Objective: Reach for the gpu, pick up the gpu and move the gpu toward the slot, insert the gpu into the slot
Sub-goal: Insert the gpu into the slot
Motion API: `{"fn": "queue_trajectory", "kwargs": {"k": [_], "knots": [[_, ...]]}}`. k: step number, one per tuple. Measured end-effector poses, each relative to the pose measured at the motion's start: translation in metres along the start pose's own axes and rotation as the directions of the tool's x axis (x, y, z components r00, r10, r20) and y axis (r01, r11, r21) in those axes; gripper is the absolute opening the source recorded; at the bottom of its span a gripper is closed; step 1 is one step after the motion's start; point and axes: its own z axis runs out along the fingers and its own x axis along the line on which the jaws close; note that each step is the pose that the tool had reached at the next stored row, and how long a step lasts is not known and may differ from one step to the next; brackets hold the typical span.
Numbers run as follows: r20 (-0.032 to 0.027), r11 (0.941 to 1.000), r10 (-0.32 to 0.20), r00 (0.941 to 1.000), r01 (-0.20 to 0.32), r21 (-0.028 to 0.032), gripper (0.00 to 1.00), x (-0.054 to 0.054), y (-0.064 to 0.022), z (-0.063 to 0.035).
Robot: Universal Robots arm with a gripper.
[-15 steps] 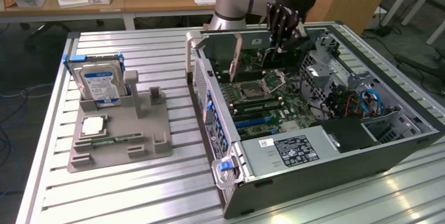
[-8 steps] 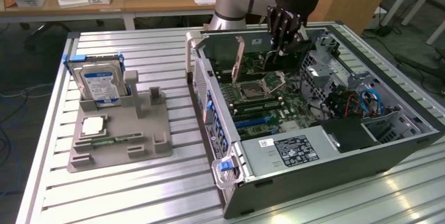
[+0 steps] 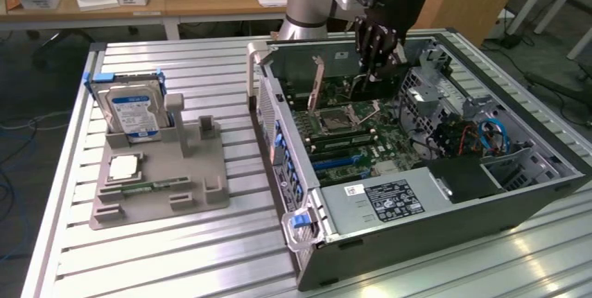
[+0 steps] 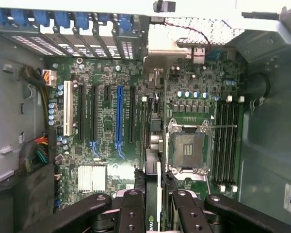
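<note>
My gripper [image 3: 378,69] hangs inside the open computer case [image 3: 518,194], shut on the gpu [image 3: 368,89], a dark card held upright above the motherboard [image 3: 361,142]. In the wrist view the gpu [image 4: 153,145] is seen edge-on, running from between my black fingers [image 4: 131,208] up to its grey metal bracket [image 4: 162,48] near the case's rear wall. My gripper [image 4: 153,206] grips the card from both sides. The card hovers between the expansion slots and the CPU socket [image 4: 186,150]. The blue slot [image 4: 119,116] lies beside it, with nothing in it; the blue slot [image 3: 337,163] also shows in the exterior view.
On the exterior view's left, a grey holder [image 3: 157,187] carries a silver hard drive [image 3: 132,111], a CPU chip [image 3: 123,168] and a small memory stick [image 3: 148,188]. The power supply [image 3: 389,197] and cables [image 3: 486,135] crowd the case's near end. A silver heatsink [image 4: 92,177] sits near the slots.
</note>
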Motion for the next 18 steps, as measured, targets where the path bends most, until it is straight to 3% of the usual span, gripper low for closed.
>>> {"fn": "queue_trajectory", "kwargs": {"k": [4,10,18], "knots": [[-0.0001,0.9999,0.012,0.9999,-0.012,0.0048,0.26,0.0,0.0001,0.0033],[-0.0003,0.9997,0.015,0.9999,-0.015,0.021,0.26,0.0,0.0001,0.01],[-0.0007,0.9984,0.05,0.9988,-0.05,0.0259,0.26,0.003,0.0003,0.0179]]}}
